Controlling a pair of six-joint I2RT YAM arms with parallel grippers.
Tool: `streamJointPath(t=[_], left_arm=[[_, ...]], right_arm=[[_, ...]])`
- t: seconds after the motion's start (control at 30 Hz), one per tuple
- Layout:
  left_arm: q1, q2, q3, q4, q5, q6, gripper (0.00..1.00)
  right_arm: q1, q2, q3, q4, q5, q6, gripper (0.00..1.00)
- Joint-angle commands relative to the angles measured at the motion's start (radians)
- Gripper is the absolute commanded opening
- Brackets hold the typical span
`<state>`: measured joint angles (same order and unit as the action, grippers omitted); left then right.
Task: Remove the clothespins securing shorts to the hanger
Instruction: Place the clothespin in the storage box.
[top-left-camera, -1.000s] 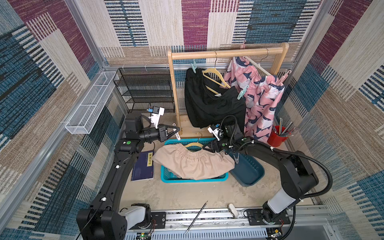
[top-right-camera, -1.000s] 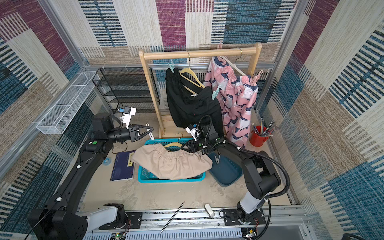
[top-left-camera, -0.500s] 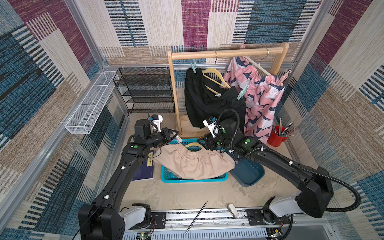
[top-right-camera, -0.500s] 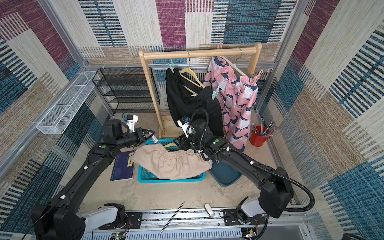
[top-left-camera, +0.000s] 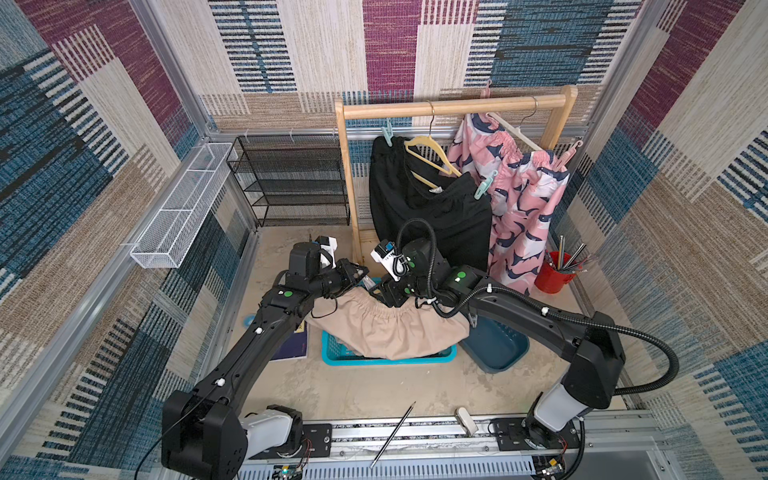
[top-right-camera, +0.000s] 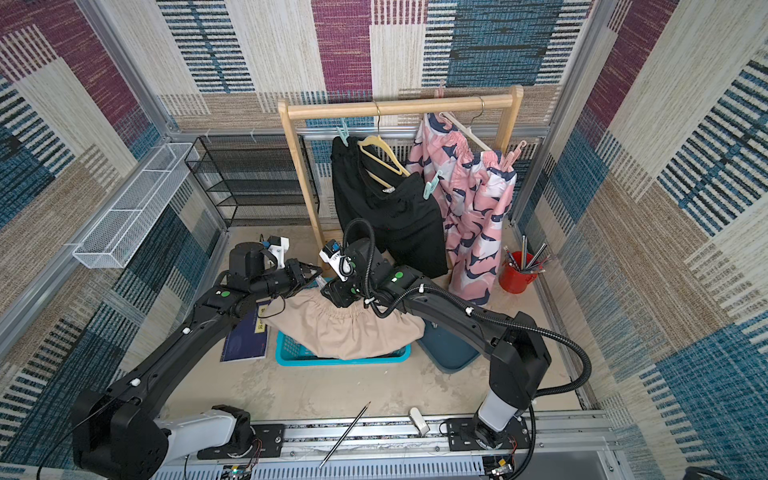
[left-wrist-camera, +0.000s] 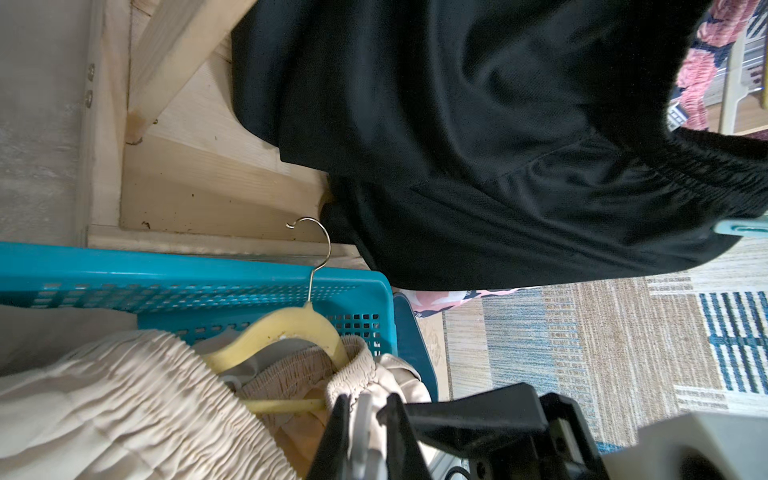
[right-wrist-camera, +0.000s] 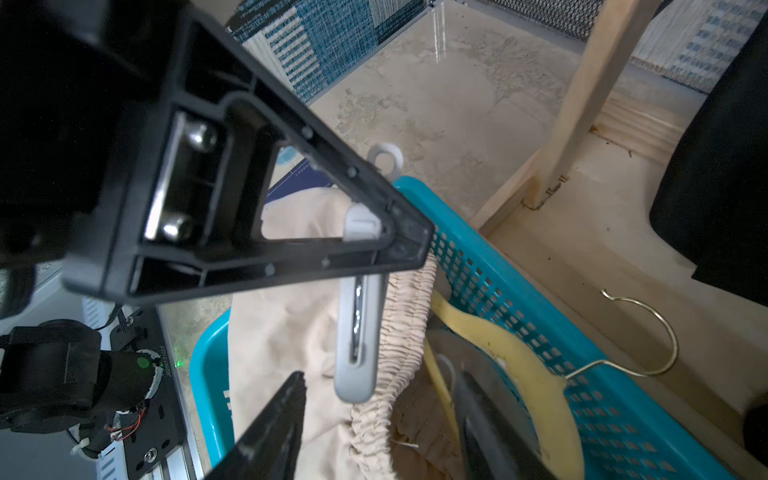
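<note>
Top views both show the beige shorts (top-left-camera: 386, 332) draped over the teal basket (top-left-camera: 353, 360). Bare table (top-left-camera: 374, 390) lies open in front, and a post of the wooden rack (top-left-camera: 453, 106) crowds the basket's far rim. The left claw (top-left-camera: 364, 276) and right claw (top-left-camera: 384, 293) sit near each other above the waistband. The black shorts (top-left-camera: 432, 208) and pink shorts (top-left-camera: 523, 199) hang on the rack behind. Since a second ago the right claw has risen and moved above the waistband toward the left one, and the left arm has leaned in closer.

Left wrist view: the left claw is clenched on a white clothespin (left-wrist-camera: 362, 419) in the air above the basket. The yellow hanger (left-wrist-camera: 286, 328) lies in the basket, its hook poking over the rim toward the rack's base (little room there).

Right wrist view: that clothespin (right-wrist-camera: 359, 324) is held up in front of the gathered waistband, off the cloth. The right claw's fingers (right-wrist-camera: 274, 428) stand spread, released, with waistband and hanger between them.
</note>
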<state>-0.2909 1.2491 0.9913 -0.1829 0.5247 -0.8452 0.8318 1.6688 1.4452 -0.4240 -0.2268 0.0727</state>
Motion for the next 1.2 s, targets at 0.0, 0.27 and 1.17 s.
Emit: streamJointPath(t=[0.0, 0.27, 1.17], left_arm=[[-0.013, 0.01, 0.006, 0.042, -0.006, -0.014, 0.0], [-0.031, 0.027, 0.01, 0.046, -0.004, -0.012, 0.0], [0.115, 0.002, -0.051, 0.255, 0.169, -0.077, 0.89]], right_arm=[[0.004, 0.027, 0.028, 0.006, -0.007, -0.013, 0.58], [0.004, 0.077, 0.076, 0.021, -0.028, -0.021, 0.48], [-0.103, -0.251, -0.242, -0.066, 0.187, 0.15, 0.0]])
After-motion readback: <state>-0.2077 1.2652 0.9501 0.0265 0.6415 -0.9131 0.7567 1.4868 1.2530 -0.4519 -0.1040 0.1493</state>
